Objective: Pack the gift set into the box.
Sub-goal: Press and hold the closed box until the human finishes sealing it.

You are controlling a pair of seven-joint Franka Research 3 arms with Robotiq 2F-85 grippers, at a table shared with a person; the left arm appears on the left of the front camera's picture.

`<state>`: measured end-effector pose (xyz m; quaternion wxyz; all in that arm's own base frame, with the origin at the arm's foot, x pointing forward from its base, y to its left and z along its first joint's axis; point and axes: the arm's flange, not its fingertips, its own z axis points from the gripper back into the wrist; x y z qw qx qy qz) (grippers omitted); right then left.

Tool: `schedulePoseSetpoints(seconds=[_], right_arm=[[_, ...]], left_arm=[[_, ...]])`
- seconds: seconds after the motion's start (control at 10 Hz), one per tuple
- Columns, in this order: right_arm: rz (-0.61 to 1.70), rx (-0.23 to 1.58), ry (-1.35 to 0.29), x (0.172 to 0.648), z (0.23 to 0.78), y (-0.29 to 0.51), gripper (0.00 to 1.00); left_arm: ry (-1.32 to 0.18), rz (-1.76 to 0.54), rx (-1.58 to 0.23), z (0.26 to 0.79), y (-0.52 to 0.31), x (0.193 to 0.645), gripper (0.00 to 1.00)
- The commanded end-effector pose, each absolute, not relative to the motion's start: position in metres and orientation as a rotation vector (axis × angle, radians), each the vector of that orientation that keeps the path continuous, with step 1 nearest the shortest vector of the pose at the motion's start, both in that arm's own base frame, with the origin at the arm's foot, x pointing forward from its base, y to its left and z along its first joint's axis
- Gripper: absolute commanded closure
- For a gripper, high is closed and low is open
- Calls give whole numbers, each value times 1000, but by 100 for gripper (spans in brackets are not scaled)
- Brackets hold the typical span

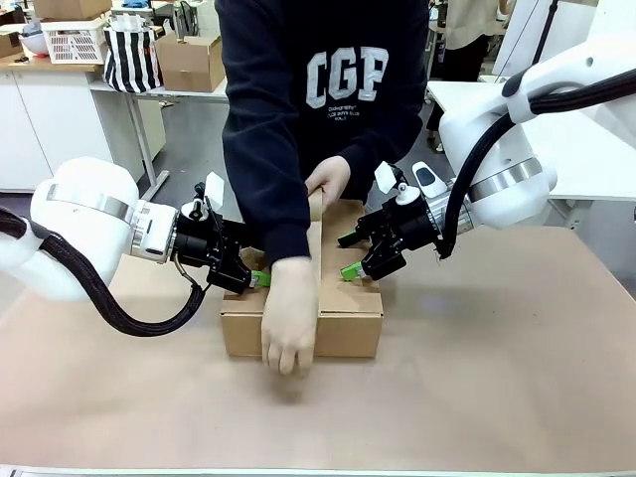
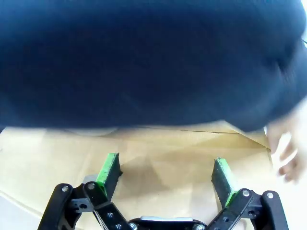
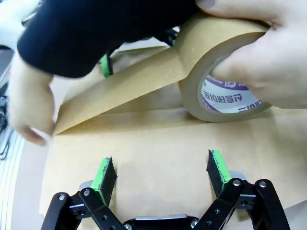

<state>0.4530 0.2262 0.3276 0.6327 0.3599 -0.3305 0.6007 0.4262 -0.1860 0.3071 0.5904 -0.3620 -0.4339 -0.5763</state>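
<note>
1. the front view shows the brown corrugated cardboard box [image 1: 343,308] lying closed on the tan counter [image 1: 497,378], its long axis running away from the camera from the near edge to the far edge.
2. in that view a strip of brown tape [image 1: 320,268] runs over the middle of the box lid, along the long axis, from the far edge to the near edge.
3. the person's hand [image 1: 289,328] presses the tape down over the near edge of the box; the other hand [image 1: 330,179] is at the far edge.
4. the right wrist view shows what the front view does not make clear: the far hand grips a roll of brown packing tape [image 3: 220,72] with purple print on its core, the tape drawn out taut above the lid.
5. the left end effector [image 1: 260,279] sits at the left side of the box, its green pads spread apart over the lid with nothing between them; a dark sleeve [image 2: 144,62] lies beyond them in the left wrist view.
6. the right end effector [image 1: 350,270] sits over the lid just right of the tape, likewise spread, gripping nothing.
</note>
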Motion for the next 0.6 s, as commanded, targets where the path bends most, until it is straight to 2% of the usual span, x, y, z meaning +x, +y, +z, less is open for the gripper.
schedulePoseSetpoints(seconds=[0.0,0.5], right_arm=[[1372,825,-755,453,327,226,0],[1372,825,-755,453,327,226,0]], left_arm=[[-1030,-1347,-827,301,-185,420,0],[-1030,-1347,-827,301,-185,420,0]])
